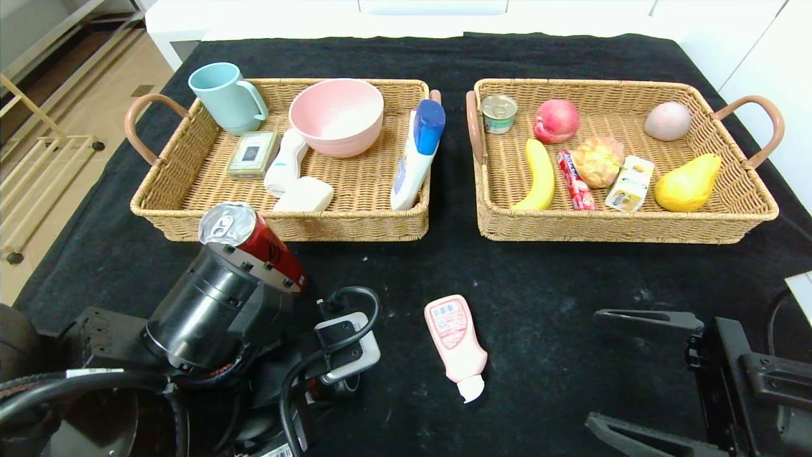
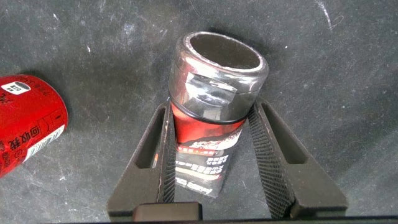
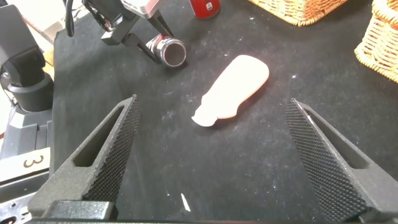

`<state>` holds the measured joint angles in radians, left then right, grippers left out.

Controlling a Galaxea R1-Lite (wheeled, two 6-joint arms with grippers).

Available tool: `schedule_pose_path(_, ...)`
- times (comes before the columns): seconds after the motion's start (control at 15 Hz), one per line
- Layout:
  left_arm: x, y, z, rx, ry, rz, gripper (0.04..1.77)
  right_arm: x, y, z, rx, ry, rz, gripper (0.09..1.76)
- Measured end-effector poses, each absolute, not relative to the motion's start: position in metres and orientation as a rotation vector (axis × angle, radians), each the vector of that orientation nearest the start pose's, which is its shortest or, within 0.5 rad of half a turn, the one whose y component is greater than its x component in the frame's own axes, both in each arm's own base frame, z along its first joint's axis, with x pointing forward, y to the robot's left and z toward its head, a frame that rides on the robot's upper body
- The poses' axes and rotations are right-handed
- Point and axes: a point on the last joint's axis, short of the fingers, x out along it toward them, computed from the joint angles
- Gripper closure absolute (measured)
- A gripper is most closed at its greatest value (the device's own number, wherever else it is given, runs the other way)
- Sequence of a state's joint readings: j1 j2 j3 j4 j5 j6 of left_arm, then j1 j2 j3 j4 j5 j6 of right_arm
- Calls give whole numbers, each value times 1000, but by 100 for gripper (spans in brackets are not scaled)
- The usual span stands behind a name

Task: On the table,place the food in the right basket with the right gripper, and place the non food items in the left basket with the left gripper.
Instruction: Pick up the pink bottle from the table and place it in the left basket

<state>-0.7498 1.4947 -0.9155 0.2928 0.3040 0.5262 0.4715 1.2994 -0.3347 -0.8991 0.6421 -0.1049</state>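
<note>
Left claw point(image 2: 214, 155) grips black tube point(image 2: 208, 124) on table point(image 2: 323, 74).

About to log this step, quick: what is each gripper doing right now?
Left gripper: closed on the black tube with red band, low on the table.
Right gripper: open, empty, near the pink squeeze bottle.

The right gripper point(image 3: 211, 155), a black two-finger claw with ribbed inner pads, has its fingers spread wide above the black lint-flecked cloth table point(image 3: 249, 180). Beyond the open gap a pink squeeze bottle with a white cap point(image 3: 235, 87) lies flat, cap end nearest the claw. Farther off, the left gripper point(image 3: 163, 46) clamps a black tube with a silver end point(image 3: 171, 52). A red can point(image 3: 204, 7) and tan wicker basket corners point(image 3: 305, 9) lie beyond.
</note>
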Motion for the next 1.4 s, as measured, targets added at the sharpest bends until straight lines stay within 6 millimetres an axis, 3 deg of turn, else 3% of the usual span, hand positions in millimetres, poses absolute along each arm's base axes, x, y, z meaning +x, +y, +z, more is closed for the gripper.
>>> schedule_pose_path(0.27, 171, -154, 194, 908, 627, -631, 100, 154, 93, 183, -88, 9, 1110, 14)
schedule_pose_path(0.6, 153, -154, 211, 819, 585, -665, 100, 155, 92, 182, -87, 13, 1105, 14)
schedule_pose_path(0.87, 129, -133, 224, 743, 700, -702, 100, 156, 93, 180, -87, 25, 1106, 14)
schedule_pose_path(1.4, 92, -80, 251, 562, 709, -625, 100, 158, 94, 177, -86, 40, 1106, 14)
